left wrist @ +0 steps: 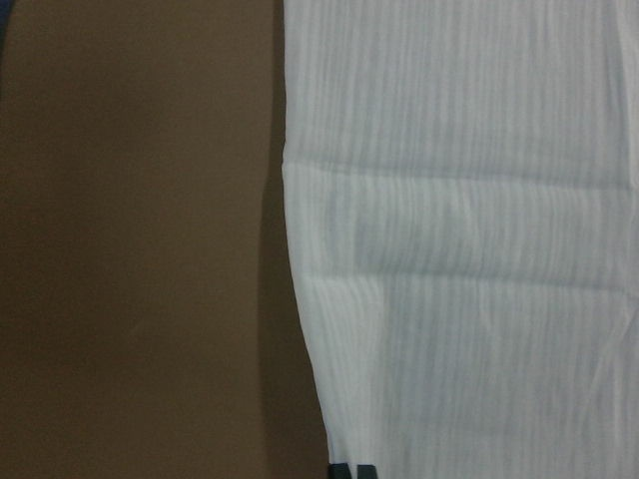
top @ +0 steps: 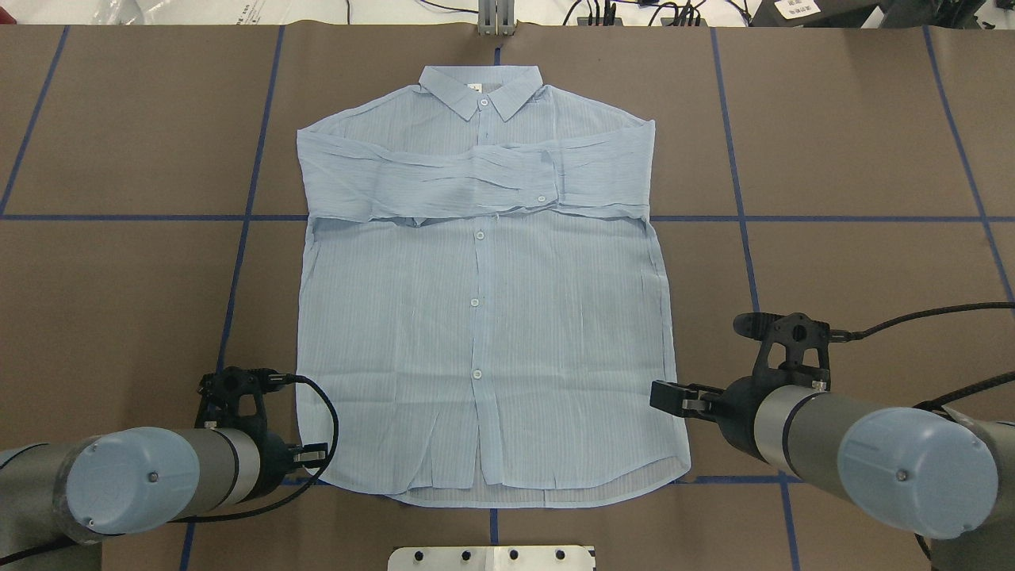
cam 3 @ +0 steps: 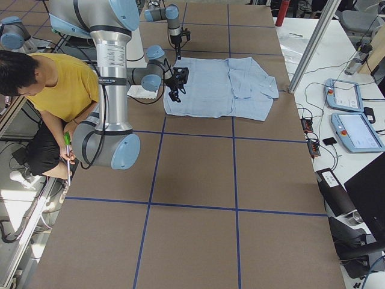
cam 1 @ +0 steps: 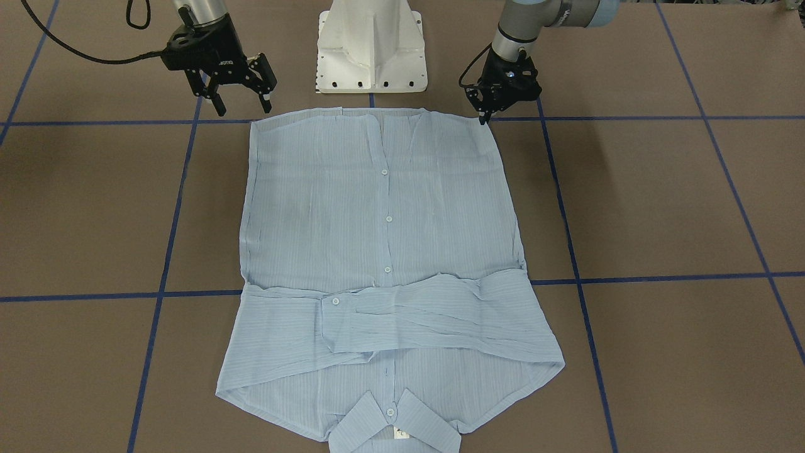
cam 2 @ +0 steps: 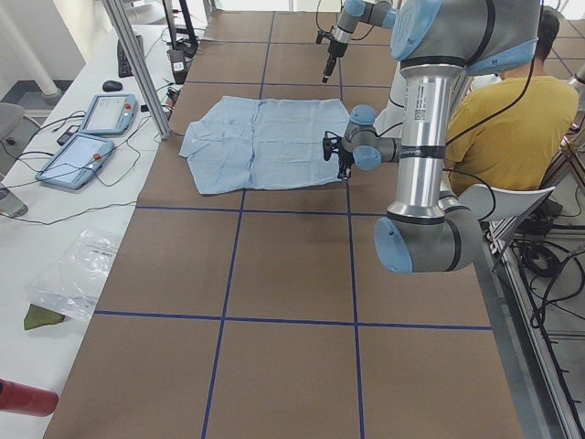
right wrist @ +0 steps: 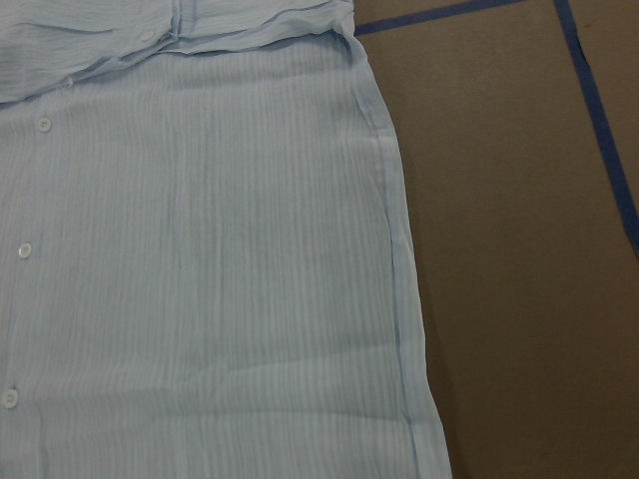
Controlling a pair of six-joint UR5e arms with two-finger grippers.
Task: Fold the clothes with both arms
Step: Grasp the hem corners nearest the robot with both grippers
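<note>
The light-blue striped shirt [cam 1: 383, 239] lies flat and buttoned on the brown table, collar away from the robot, both sleeves folded across the chest [top: 476, 178]. My left gripper [cam 1: 484, 116] is low at the shirt's hem corner on its side, fingers shut together on the cloth edge. It also shows in the overhead view [top: 311, 454], and its fingertips [left wrist: 354, 469] sit at the shirt's edge [left wrist: 469, 249] in the left wrist view. My right gripper [cam 1: 244, 108] is open and empty, hovering just outside the other hem corner [top: 674, 396]. The right wrist view shows the shirt's side edge [right wrist: 394, 299].
The white pedestal base [cam 1: 371, 50] stands just behind the hem. A person in a yellow shirt [cam 2: 512, 119] sits behind the robot. Two tablets [cam 2: 78, 155] and a metal post [cam 2: 137, 64] are on the far side past the collar. Blue tape lines [cam 1: 157, 296] cross the table.
</note>
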